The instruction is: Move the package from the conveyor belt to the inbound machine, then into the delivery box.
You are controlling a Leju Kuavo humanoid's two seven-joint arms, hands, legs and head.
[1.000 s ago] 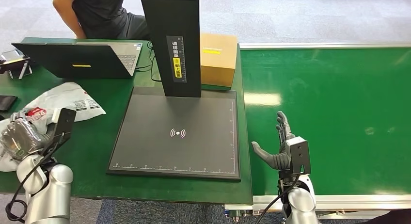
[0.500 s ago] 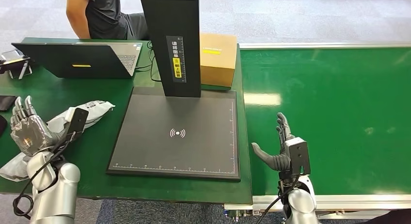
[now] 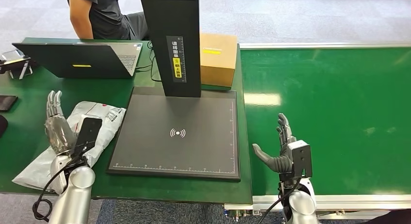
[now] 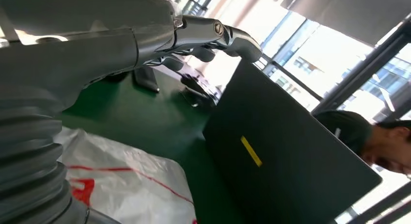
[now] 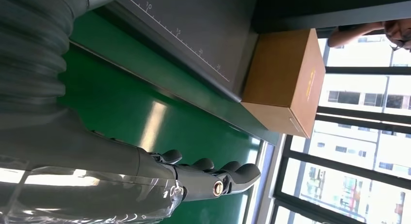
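Note:
The package (image 3: 107, 118), a white plastic mailer with red print, lies flat on the green table just left of the inbound machine's dark scan plate (image 3: 194, 151). My left hand (image 3: 57, 125) hovers over the mailer's middle with fingers straight and apart, holding nothing. In the left wrist view the mailer (image 4: 131, 180) lies below that hand (image 4: 203, 37). My right hand (image 3: 280, 147) stands open, palm toward the plate, over the conveyor belt (image 3: 334, 112) at its near left edge; the right wrist view shows this hand (image 5: 194, 178) with nothing in it.
The machine's black post (image 3: 174, 40) rises behind the plate. A brown cardboard box (image 3: 219, 58) stands right of the post. An open laptop (image 3: 77, 59) and a dark phone (image 3: 7, 102) sit at the table's left. A person (image 3: 102, 15) sits behind the laptop.
My left hand, curled on the crumpled mailer a second ago, has opened and moved right. The mailer now lies flatter and closer to the scan plate. The right hand held still.

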